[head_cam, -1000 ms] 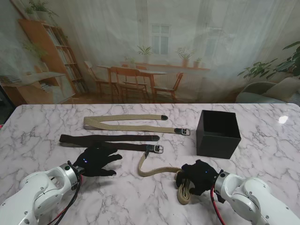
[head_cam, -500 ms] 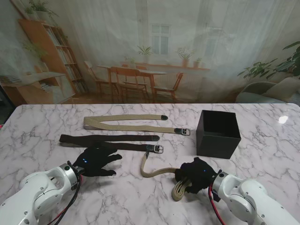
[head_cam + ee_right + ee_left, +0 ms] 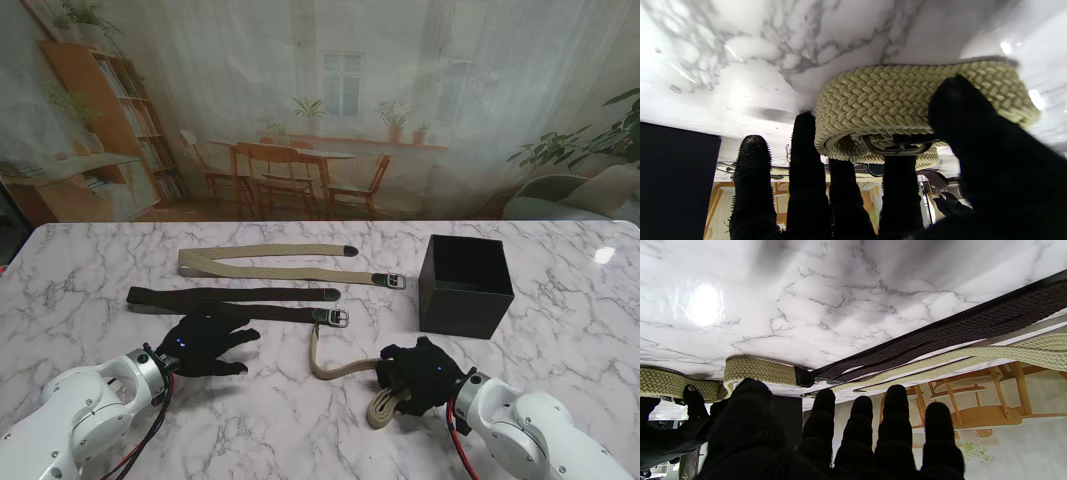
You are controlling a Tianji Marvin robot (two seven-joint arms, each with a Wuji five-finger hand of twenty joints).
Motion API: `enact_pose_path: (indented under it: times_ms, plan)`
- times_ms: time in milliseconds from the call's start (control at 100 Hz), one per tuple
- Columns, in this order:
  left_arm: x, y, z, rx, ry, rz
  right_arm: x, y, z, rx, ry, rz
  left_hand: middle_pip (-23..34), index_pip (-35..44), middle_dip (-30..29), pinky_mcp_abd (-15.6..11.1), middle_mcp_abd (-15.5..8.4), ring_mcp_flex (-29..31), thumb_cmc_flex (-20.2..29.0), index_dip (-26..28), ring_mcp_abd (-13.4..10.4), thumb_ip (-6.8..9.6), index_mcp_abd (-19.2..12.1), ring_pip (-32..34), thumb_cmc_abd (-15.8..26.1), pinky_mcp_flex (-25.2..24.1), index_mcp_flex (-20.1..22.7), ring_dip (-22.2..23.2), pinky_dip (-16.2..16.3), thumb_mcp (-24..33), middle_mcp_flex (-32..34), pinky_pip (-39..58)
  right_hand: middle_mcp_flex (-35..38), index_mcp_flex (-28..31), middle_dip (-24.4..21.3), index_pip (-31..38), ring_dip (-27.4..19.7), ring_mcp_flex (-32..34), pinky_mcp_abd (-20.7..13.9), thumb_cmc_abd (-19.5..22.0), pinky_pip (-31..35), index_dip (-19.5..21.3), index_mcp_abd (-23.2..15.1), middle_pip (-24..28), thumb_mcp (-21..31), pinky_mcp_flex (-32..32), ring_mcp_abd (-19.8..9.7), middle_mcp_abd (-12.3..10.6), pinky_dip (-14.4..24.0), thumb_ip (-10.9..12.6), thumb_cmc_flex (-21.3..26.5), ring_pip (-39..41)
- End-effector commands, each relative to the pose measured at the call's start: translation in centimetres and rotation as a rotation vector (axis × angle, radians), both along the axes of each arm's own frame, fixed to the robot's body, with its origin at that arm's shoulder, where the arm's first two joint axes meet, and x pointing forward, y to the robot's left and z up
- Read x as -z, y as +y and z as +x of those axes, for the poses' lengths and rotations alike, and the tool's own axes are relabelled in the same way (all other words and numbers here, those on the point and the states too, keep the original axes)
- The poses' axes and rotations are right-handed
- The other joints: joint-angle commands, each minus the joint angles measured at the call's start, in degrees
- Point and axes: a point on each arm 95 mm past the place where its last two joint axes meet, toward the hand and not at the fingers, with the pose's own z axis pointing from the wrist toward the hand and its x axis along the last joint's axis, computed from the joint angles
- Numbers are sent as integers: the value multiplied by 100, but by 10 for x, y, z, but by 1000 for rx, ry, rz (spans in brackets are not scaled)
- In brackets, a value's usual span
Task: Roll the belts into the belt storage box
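Right hand is closed on the beige belt, pinching the rolled end with thumb against fingers; the right wrist view shows the coil gripped, buckle ring tucked inside the layers. The coil sits on the tabletop nearer to me than the box, a little to its left.

Change over the last second: the hand has moved left and slightly toward the box, and the loose tail of the belt has shortened. It lay out as a long curve before; now it is a tighter hook ending near the buckle of the brown belt. I judge that the roll is taking up slack and the first belt is mostly wound.

Left hand has not moved: fingers spread, holding nothing, resting just nearer to me than the brown belt, well left of the box.

Second beige belt lies flat left of the box, farther from me than the brown one. Both are untouched.

The box is open and looks empty. Remaining: finish winding the tail, lift the coil into the box, then repeat for the other two belts. Risk: the braided coil may spring loose if the pinch slackens.
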Motion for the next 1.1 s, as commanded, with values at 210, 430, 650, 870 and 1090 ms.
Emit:
enact_pose_path:
  times_ms: [210,430,650,870,1090]
  plan:
    - [2,-1,0,2,15,8,13,0,-5,12,25,-7,1,60,-24,180,45,-24,104,47,25,-132,121,-103,248,-103,148,-11,-69,-109,-109,-190,1492,812,-53,1225,-797,-102,242,316,-83,219,-223,109,279,12,-384,-408,-141,210,207,-1255]
    - [2,0,0,0,14,9,12,0,-3,28,-21,37,1,57,-23,176,40,-28,102,46,18,-132,121,-104,252,-107,141,-10,-66,-108,-113,-190,3284,639,824,963,-442,801,152,467,4,230,-491,1428,152,234,-731,-1063,-162,178,449,-917]
    - [3,0,0,-1,14,7,13,-5,-2,47,-60,65,4,60,-21,175,41,-23,104,47,28,-131,118,-102,245,-105,147,-9,-66,-107,-112,-193,4443,407,1199,-825,89,1675,-96,602,324,408,-268,2078,169,642,-1090,-1401,68,197,601,-442]
    - [3,-1,0,-1,12,6,18,-4,-1,48,-73,96,5,56,-21,175,43,-20,110,46,22,-130,125,-98,246,-107,138,-6,-65,-103,-115,-193,5349,-1486,1129,-3257,380,2469,-99,968,564,19,-541,2085,449,1055,-1046,-1188,207,956,516,-58]
    - [3,0,-1,-3,8,5,21,-2,-1,74,-90,121,8,52,-20,176,39,-14,113,43,24,-131,127,-95,247,-105,128,-4,-64,-103,-119,-193,5779,-1963,1123,-3051,550,3270,16,1459,893,-85,-1049,1913,489,1691,-794,-962,219,1029,872,509]
